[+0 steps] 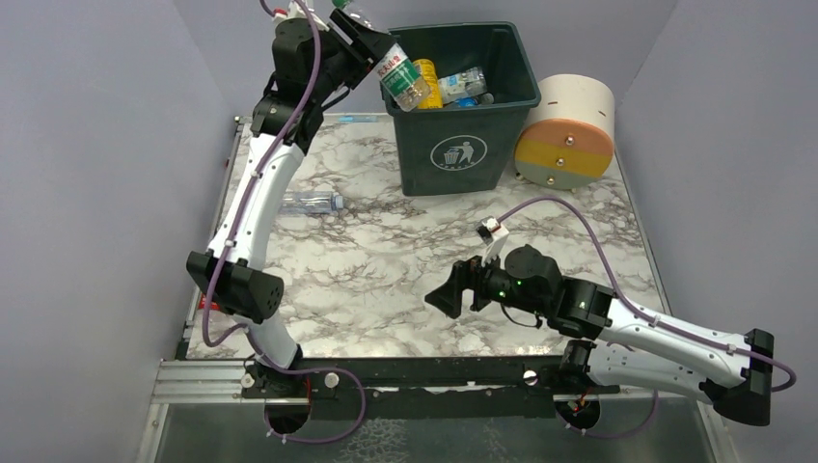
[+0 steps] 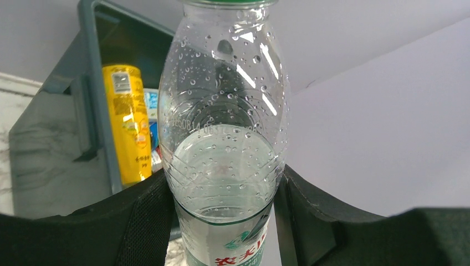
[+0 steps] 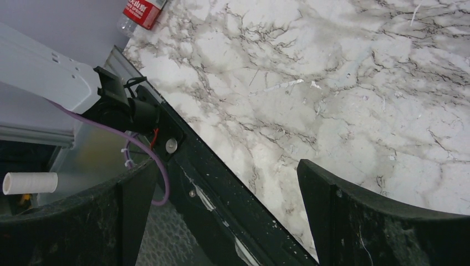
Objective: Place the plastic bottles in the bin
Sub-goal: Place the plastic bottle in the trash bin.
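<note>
My left gripper is raised at the far left of the dark green bin and is shut on a clear bottle with a green-and-red label, held at the bin's left rim. In the left wrist view the bottle fills the space between the fingers of the left gripper, with the bin wall behind. A yellow bottle and a clear one lie in the bin. Another clear bottle lies on the table. My right gripper is open and empty.
A cream-and-orange cylinder stands right of the bin. The right wrist view shows a red-labelled bottle at the marble table's edge, beside the black frame rail. The right gripper hovers over that near edge. Grey walls enclose the table.
</note>
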`<state>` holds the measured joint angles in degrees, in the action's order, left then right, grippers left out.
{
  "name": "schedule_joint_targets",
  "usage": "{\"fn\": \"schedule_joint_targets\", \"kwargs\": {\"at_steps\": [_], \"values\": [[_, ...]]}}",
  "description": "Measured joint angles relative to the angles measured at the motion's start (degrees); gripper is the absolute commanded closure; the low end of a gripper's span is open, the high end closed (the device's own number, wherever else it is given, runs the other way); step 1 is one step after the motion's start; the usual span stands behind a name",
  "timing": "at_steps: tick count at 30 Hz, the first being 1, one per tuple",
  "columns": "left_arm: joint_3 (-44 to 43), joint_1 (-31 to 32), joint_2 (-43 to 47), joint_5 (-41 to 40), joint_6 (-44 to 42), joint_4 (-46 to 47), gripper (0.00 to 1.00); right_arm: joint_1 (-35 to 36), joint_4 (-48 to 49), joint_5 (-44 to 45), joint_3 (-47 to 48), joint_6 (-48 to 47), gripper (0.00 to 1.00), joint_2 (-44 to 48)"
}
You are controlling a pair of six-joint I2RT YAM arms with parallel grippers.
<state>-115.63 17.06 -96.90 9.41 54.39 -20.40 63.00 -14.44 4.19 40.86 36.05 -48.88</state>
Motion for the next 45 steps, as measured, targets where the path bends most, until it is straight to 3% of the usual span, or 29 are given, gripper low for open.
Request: {"fn": "schedule_joint_targets", "kwargs": {"at_steps": [6, 23, 33, 34, 35, 45], "values": [[-7.41, 1.44, -6.99, -0.02, -1.90, 1.75, 0.41, 0.00, -0.57, 0.26, -0.22, 0.28, 0.00, 0.59], [-14.29, 5.99, -21.99, -2.62, -3.63, 21.09, 0.40, 0.00, -2.23, 0.83, -1.09, 1.70, 0.01, 2.71], [-17.20, 9.94, -30.45, -4.57, -2.62, 28.94, 0.18, 0.00, -3.30, 1.51, -1.09, 1.90, 0.00, 3.61], [-17.97, 10.08, -31.47, -4.57, -2.64, 28.96, 0.04, 0.00, -3.58, 1.57, -1.09, 1.90, 0.00, 3.89], [-18.45, 10.19, -32.22, -4.57, -2.78, 28.94, 0.01, 0.00, -3.78, 1.70, -1.09, 1.90, 0.00, 4.22], [-19.89, 9.79, -32.50, -3.02, -5.22, 27.91, 0.01, 0.00, -5.40, 2.38, -1.07, 1.84, 0.00, 5.16]]}}
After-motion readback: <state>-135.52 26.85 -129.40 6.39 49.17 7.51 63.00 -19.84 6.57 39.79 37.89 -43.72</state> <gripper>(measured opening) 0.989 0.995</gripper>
